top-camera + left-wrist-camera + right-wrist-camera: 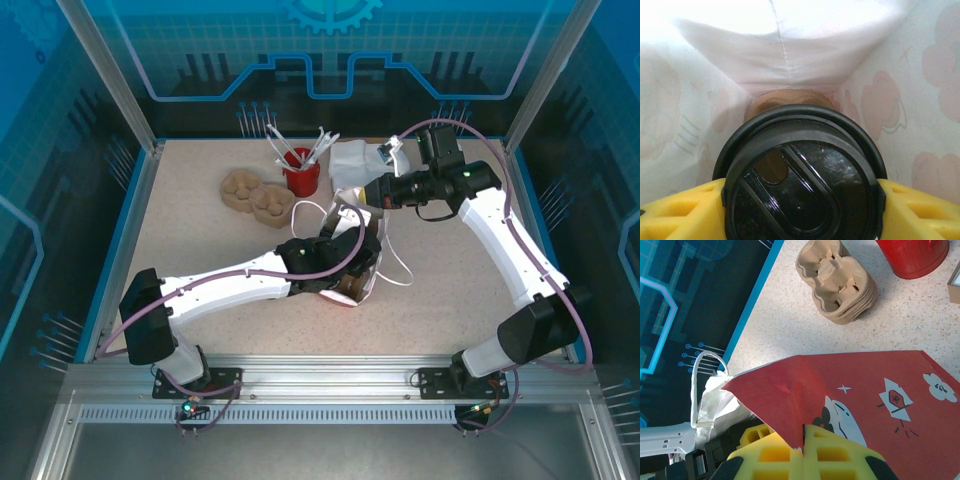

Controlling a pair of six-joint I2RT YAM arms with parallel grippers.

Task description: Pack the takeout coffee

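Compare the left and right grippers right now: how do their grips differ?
The left gripper grips wide, jaws either side of the takeout coffee at its black lid; the right gripper is pinched shut on the red edge of the paper bag. The left gripper sits inside the bag, white walls around it; the right gripper is outside, at the bag's edge. Shared: yellow fingers, each holding something.

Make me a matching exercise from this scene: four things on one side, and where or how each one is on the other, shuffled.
1 takeout coffee
2 right tool
3 cup carriers
4 red pot

A stacked on the table
B inside the bag
C holds white sticks
D shut on the bag's edge

Pairs: 1-B, 2-D, 3-A, 4-C
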